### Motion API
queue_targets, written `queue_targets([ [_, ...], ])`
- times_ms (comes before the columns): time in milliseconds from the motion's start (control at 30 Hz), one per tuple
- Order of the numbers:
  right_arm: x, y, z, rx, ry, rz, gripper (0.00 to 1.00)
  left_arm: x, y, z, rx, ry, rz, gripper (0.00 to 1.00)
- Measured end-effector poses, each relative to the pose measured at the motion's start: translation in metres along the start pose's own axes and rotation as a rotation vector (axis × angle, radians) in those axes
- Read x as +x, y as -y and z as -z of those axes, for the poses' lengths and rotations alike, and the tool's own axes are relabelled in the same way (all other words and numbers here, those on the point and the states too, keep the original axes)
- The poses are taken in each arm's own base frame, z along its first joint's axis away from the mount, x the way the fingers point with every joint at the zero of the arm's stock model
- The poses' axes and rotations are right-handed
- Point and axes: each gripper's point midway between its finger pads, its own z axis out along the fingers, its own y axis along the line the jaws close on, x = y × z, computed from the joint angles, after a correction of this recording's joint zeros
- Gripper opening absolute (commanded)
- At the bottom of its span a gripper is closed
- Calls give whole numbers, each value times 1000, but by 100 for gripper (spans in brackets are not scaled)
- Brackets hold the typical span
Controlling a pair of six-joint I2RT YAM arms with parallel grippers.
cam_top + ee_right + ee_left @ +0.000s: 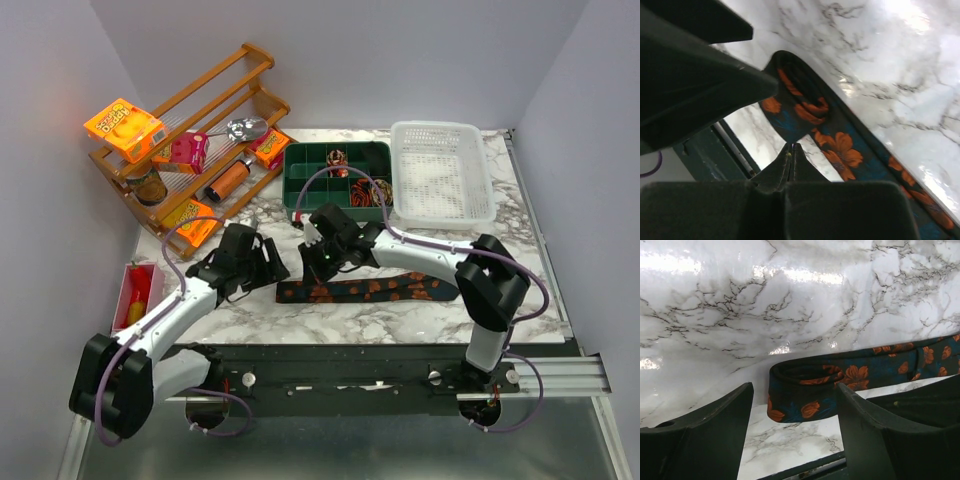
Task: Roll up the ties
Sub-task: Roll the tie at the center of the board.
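Note:
One tie [372, 289], dark with orange flowers, lies flat across the near middle of the marble table [400, 320]. Its left end is folded back into a loose loop [805, 390], which also shows in the right wrist view [800, 107]. My right gripper [791, 150] is shut, its tips empty just above that folded end; it also shows in the top view [320, 262]. My left gripper [795, 440] is open and empty, low over the table just left of the loop, with one finger [715, 435] on each side. Small rolled ties [362, 192] sit in the green box.
A green compartment box [300, 180] and a white mesh basket [440, 175] stand at the back. A wooden rack [190, 150] with orange snack packets and jars is at the back left. A red bin [138, 290] is at the left edge.

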Motion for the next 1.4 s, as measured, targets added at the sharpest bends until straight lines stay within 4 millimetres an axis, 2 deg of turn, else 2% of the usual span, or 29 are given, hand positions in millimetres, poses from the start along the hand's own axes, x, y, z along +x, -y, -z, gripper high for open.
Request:
queue_targets([
  [133, 0, -8, -12, -18, -19, 14, 1, -3, -7, 2, 44, 9, 59, 77],
  [333, 11, 6, -33, 17, -74, 1, 1, -3, -11, 3, 107, 11, 104, 76],
  [667, 5, 17, -43, 63, -82, 6, 1, 20, -10, -8, 197, -24, 123, 75],
  [967, 5, 17, -40, 68, -84, 10, 1, 19, -11, -14, 207, -10, 118, 73],
  [1233, -25, 4, -28, 56, -16, 39, 1, 20, -15, -21, 191, -18, 118, 72],
  [1400, -28, 5, -32, 57, -16, 41, 1, 16, -14, -24, 199, -4, 113, 72],
])
